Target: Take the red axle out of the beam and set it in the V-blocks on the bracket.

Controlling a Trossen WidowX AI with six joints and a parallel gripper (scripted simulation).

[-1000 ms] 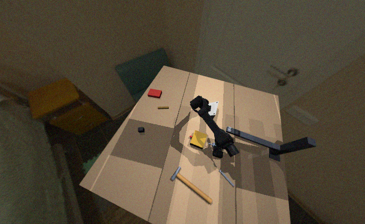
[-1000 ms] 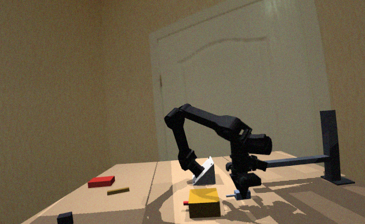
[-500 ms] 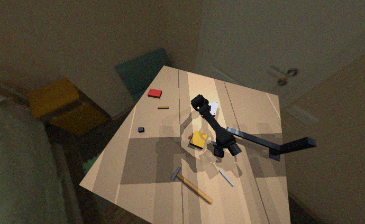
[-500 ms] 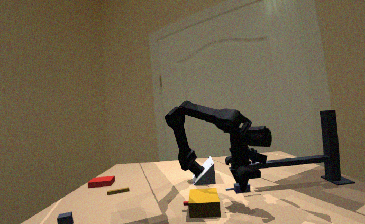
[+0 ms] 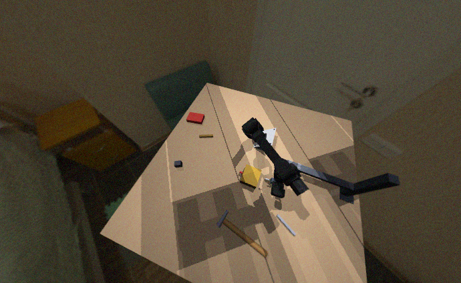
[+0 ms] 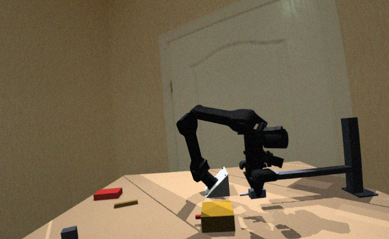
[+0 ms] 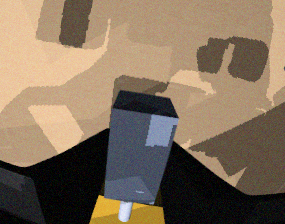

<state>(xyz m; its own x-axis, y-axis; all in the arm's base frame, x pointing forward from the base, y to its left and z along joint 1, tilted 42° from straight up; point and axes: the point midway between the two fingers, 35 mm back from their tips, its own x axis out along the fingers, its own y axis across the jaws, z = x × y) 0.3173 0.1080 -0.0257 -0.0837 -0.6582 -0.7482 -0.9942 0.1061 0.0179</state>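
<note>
Top view, clock from our gripper [image 5: 272, 181] [image 6: 259, 194] [image 7: 141, 162]: yellow block [image 5: 250, 175] [image 6: 217, 216] [image 7: 146, 215] obstructs 9, narrow gap between. Horizontal bar [image 5: 324, 175] [image 6: 314, 171] blocks low passage at 3, upright post [image 5: 377, 183] [image 6: 352, 154] beyond. We've got low hammer [image 5: 244, 237] at 7; room between it and thin rod [image 5: 286, 225].

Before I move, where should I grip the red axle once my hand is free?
Take the red axle by its short stub, the only part showing outside the yellow beam. I'd come from above on that side, fingers straddling the stub, then pull straight outward. The gripper must first release the pinned grey block.
</note>
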